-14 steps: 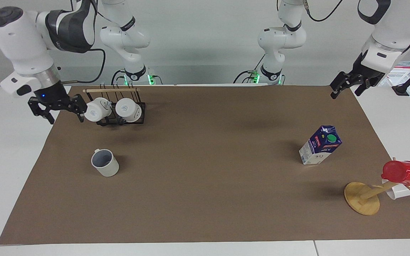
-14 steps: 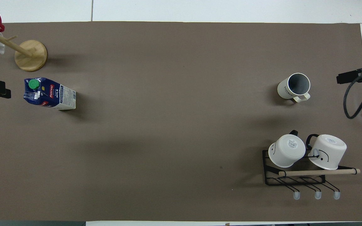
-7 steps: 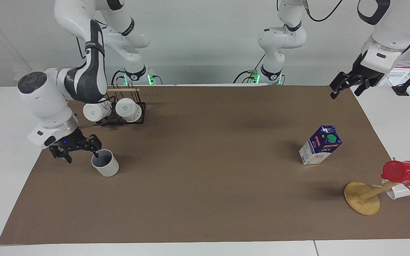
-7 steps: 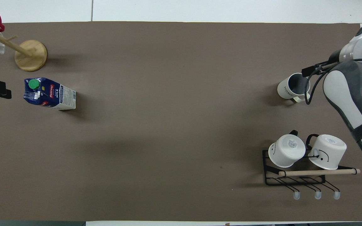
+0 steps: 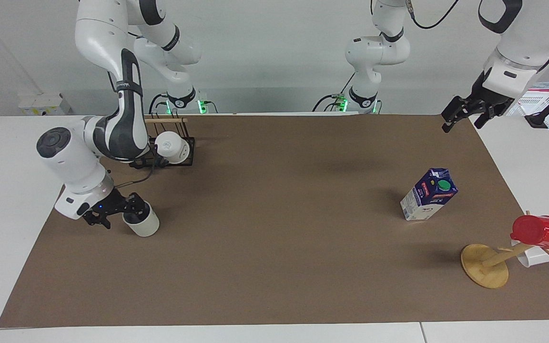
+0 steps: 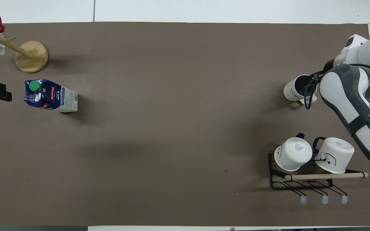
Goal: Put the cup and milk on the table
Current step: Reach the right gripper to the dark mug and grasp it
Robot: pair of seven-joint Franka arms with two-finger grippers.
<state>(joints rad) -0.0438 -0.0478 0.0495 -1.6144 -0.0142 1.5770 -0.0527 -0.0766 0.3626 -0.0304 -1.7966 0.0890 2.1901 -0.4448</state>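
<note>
1. Right claw (image 5: 129,213) low at cup (image 5: 143,224), black fingers spread wide about its rim; grip not clear. Smooth pale cylinder, upright on matte brown sheet of desk (image 5: 274,267), farther out than wire rack (image 5: 169,159).
2. Gable-top milk (image 5: 428,195), glossy blue over white, green round cap, upright near left arm's end.
3. Left claw (image 5: 462,114) open, empty, waiting over sheet's corner.
4. Since a second ago: right claw dropped from beside rack to cup.
</note>
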